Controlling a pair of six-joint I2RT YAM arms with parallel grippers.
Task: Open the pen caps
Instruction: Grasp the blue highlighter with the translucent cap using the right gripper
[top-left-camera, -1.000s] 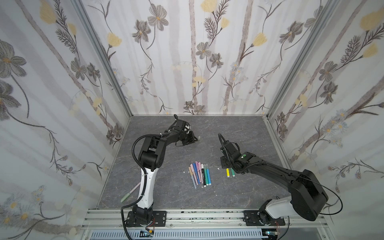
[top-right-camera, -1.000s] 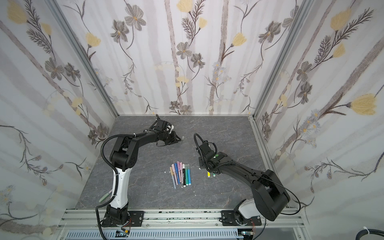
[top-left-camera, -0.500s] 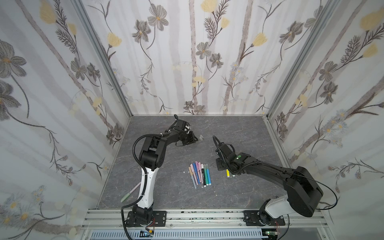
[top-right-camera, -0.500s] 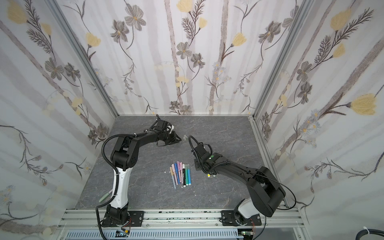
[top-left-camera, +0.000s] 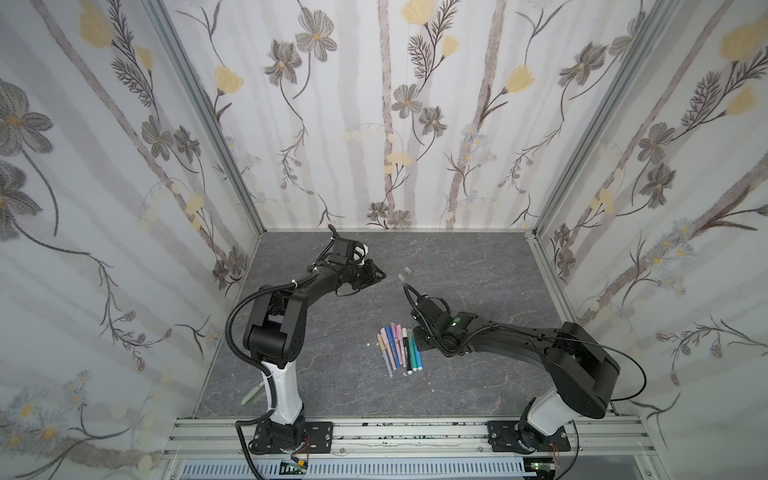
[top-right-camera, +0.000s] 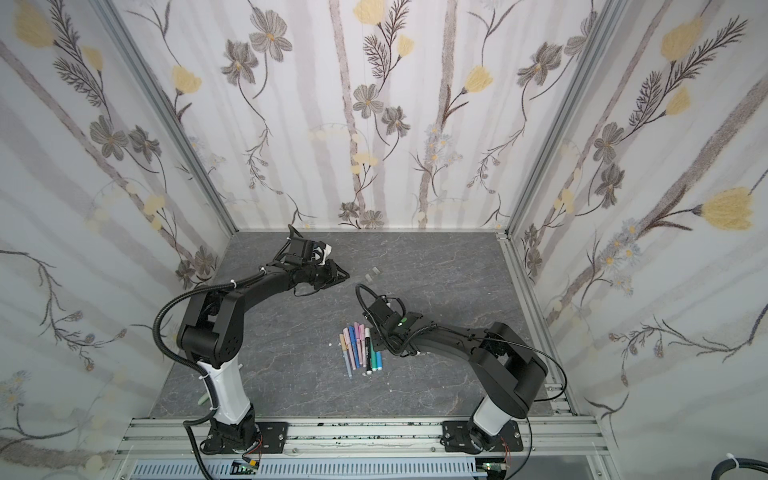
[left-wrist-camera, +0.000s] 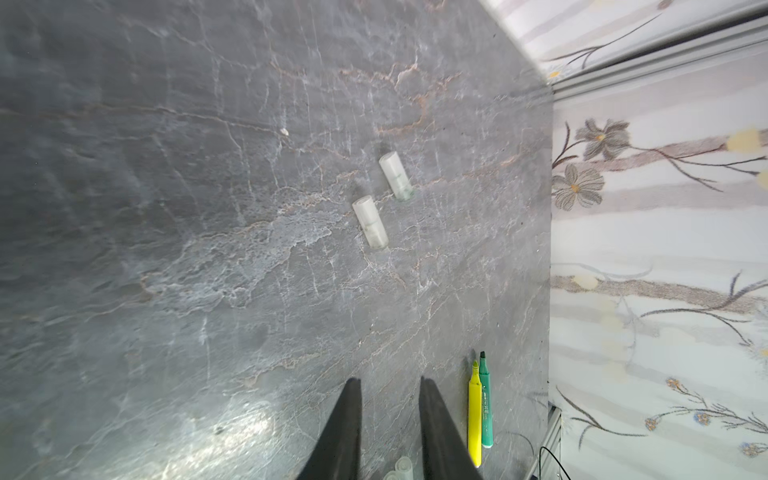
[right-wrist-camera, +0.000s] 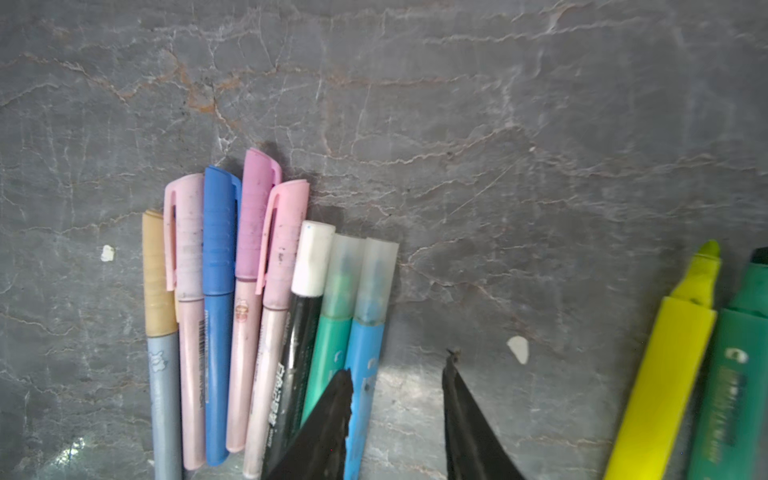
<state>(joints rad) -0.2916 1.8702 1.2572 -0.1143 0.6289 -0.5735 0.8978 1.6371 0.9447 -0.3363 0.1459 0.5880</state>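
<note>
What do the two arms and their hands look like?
The left arm and right arm are matte black with boxy joints; only the lowest link of each is white. A black ribbed hose loops beside the left arm; thin black cables and a small green light mark the right. The left hand and right hand each have two black tapering fingers.

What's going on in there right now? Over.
Left gripper open, empty. Right gripper open, empty, by the capped pens. Two loose pen caps on the table. Nothing blocking.

Left tool (left-wrist-camera: 388, 380), right tool (right-wrist-camera: 398, 363): jaws apart
</note>
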